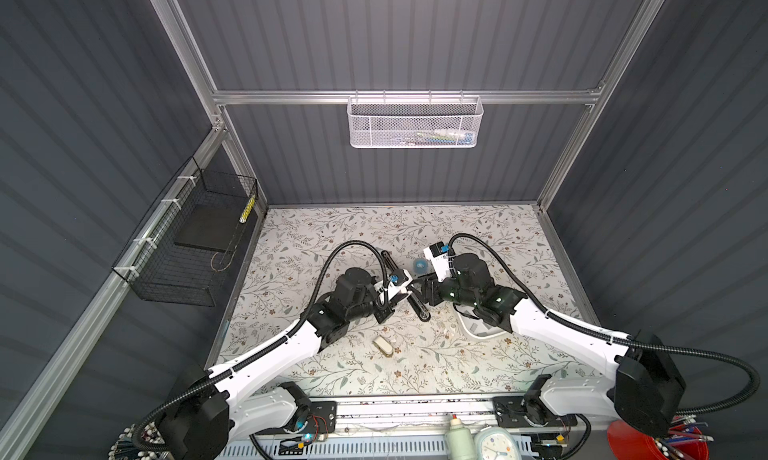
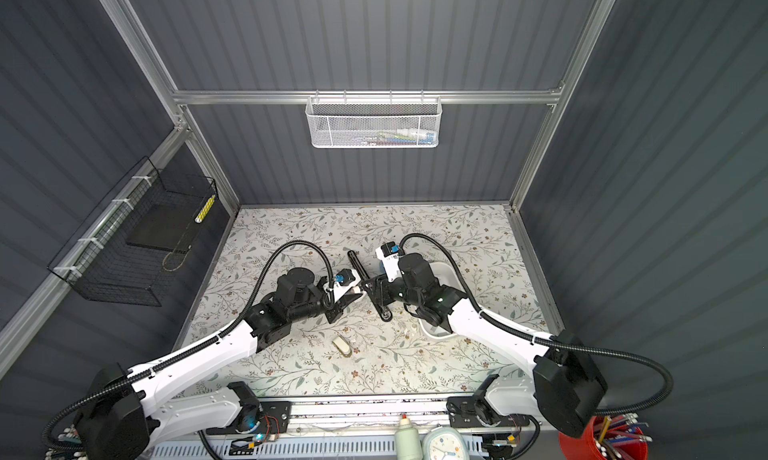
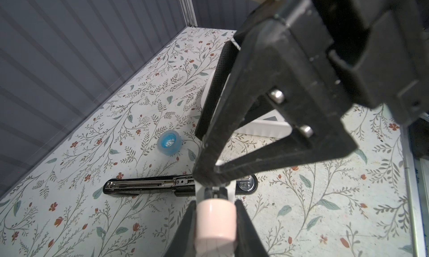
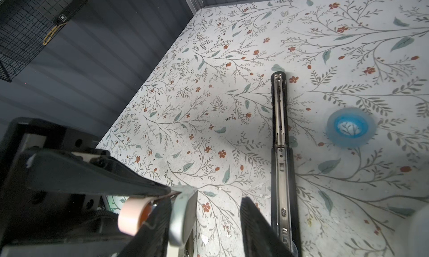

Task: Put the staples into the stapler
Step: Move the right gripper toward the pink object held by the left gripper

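Observation:
The black stapler [image 1: 420, 311] [image 2: 356, 263] lies opened flat on the floral table, its metal channel facing up in both wrist views [image 3: 144, 183] [image 4: 280, 128]. My left gripper [image 3: 214, 204] [image 1: 409, 286] is shut on a pale pink roll [image 3: 214, 221] that sits on a white and grey holder [image 4: 183, 216]. It hangs well above the stapler's middle. My right gripper [image 4: 204, 201] [image 2: 370, 289] meets it from the other side, jaws apart. The holder's grey end rests against one of its fingers [image 4: 157, 230]. The staples do not show clearly.
A blue tape roll [image 1: 419, 265] [image 4: 350, 128] lies beside the stapler. A white tray [image 1: 484, 333] [image 3: 262, 126] sits under the right arm. A small beige object [image 1: 383, 345] lies nearer the front. A white mesh basket [image 1: 415, 121] and a black wire basket [image 1: 187, 245] hang on the walls.

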Robot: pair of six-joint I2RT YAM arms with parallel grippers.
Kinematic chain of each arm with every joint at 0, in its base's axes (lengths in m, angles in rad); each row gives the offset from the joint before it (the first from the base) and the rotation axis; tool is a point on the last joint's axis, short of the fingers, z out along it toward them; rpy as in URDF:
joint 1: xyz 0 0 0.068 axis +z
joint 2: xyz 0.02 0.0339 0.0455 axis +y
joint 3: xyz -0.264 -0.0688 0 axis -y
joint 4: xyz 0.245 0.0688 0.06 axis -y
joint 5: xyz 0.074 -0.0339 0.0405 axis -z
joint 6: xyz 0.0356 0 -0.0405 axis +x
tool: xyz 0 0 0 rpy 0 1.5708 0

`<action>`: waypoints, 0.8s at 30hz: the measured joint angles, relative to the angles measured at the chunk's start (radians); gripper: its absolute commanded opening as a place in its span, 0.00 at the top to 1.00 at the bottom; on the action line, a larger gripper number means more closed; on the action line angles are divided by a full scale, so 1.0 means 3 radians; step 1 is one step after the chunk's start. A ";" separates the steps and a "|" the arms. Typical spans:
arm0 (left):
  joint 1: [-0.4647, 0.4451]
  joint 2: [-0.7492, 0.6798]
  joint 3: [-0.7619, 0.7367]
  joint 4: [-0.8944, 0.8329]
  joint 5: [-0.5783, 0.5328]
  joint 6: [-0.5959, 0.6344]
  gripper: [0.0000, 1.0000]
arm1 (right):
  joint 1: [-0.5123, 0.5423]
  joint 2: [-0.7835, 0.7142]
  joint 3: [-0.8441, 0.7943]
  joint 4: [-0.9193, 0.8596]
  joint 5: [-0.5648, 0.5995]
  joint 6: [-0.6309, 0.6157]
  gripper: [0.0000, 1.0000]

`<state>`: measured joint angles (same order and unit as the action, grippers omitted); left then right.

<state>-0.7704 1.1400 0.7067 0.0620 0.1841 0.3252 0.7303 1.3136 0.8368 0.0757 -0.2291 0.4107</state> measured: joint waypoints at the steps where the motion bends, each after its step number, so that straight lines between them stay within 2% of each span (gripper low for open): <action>1: 0.0000 -0.0019 -0.0005 -0.0003 -0.0001 -0.0001 1.00 | 0.0001 0.0018 0.0024 -0.0010 0.0000 0.0000 0.51; 7: -0.0001 -0.0240 -0.0160 0.0113 0.0003 -0.0013 1.00 | -0.0004 0.0083 0.0067 -0.0069 0.0071 0.0000 0.51; 24: 0.0013 -0.0402 -0.0336 0.0301 0.0001 -0.0235 1.00 | 0.0020 0.0164 0.0156 -0.0168 0.0135 -0.0011 0.50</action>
<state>-0.7666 1.0195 0.6060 0.1524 0.1844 0.2546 0.7364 1.3628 0.8837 0.0254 -0.1886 0.4072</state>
